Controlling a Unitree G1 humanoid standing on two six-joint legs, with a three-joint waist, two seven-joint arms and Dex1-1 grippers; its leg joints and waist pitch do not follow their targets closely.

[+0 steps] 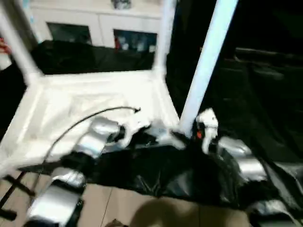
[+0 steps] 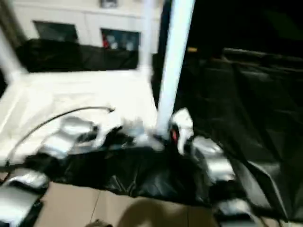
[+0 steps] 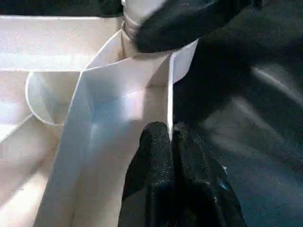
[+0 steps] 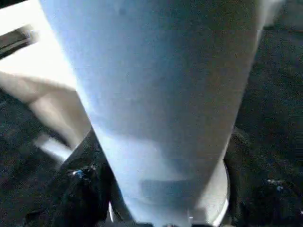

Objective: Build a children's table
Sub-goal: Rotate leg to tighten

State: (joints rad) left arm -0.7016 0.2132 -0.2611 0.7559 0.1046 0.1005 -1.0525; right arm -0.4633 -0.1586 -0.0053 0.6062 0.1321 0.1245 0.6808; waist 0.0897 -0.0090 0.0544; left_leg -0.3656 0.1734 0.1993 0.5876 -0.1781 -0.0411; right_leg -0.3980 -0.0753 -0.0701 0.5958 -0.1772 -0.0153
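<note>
1. The table top [image 1: 90, 113] lies underside up on the black bench [image 1: 246, 94], left of centre.
2. Left hand [image 3: 171, 137] is clamped shut on the top's near right rim.
3. Right hand [image 1: 191, 135] grips the near right leg [image 1: 206, 64] at its base.
4. The leg stands nearly upright over its corner socket, tilted slightly right.
</note>
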